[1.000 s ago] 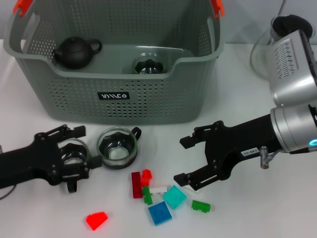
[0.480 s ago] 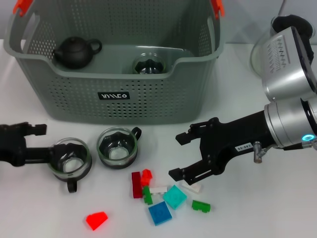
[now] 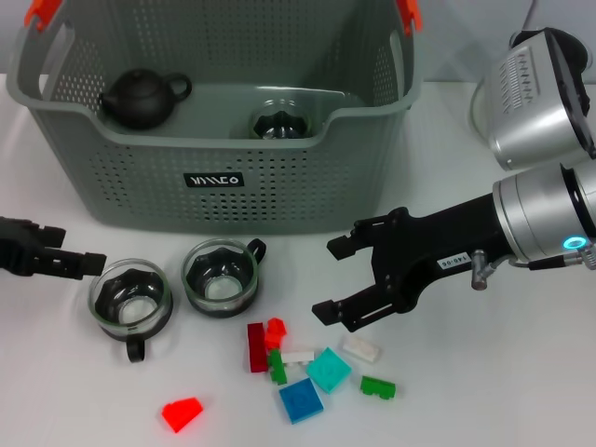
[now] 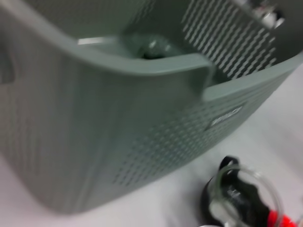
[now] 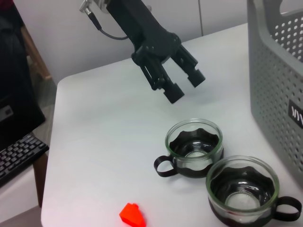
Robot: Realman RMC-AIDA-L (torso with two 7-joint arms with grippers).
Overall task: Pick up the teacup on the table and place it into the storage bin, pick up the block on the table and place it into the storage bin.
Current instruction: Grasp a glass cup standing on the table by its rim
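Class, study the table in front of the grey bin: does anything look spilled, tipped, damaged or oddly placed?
Nothing stands out. Both glass teacups stand upright before the storage bin, the coloured blocks lie loosely scattered, and nothing is spilled or broken.

The white table [image 3: 484, 391] bears the storage bin [image 3: 279, 186], two teacups [image 3: 129, 298] [image 3: 220, 277] — and scattered coloured blocks [image 3: 303, 366].

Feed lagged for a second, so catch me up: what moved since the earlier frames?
The left tool moved away from the left teacup and pulled back toward the table's left edge, still open and empty. The right tool shifted slightly left and up, open above the blocks. Both teacups, the blocks and the storage bin stayed put.
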